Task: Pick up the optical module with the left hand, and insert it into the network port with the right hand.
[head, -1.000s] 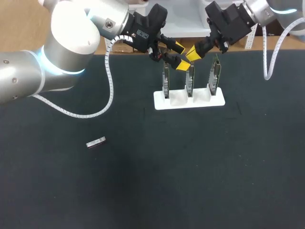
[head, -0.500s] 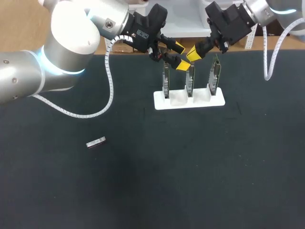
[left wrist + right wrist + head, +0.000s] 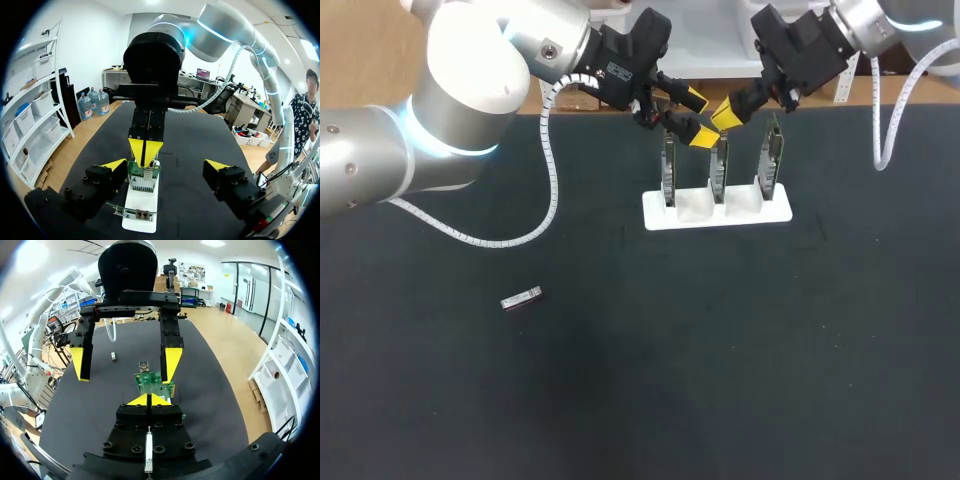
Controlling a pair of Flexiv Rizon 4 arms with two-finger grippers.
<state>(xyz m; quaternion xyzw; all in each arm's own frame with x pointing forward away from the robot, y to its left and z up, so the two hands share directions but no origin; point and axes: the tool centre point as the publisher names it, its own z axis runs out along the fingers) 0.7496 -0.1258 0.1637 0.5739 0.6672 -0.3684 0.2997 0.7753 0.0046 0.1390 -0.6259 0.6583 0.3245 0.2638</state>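
The optical module (image 3: 521, 298), a small silver bar, lies alone on the dark mat at the left; it also shows far ahead as the module (image 3: 114, 356). Three upright network boards stand in a white holder (image 3: 717, 212). My left gripper (image 3: 698, 117) hangs open above the middle board (image 3: 720, 165), with nothing between its yellow tips. My right gripper (image 3: 724, 112) is shut and empty, right beside the left one. From the left wrist, my left gripper (image 3: 165, 167) straddles the board (image 3: 143, 179), with the right gripper (image 3: 145, 150) just ahead. The right gripper (image 3: 148, 400) sits over the board (image 3: 153, 382).
The black mat (image 3: 720, 350) covers the table; its far edge runs just behind the holder. A white cable (image 3: 552, 180) loops off my left arm over the mat's back left. Both arms crowd the space above the holder.
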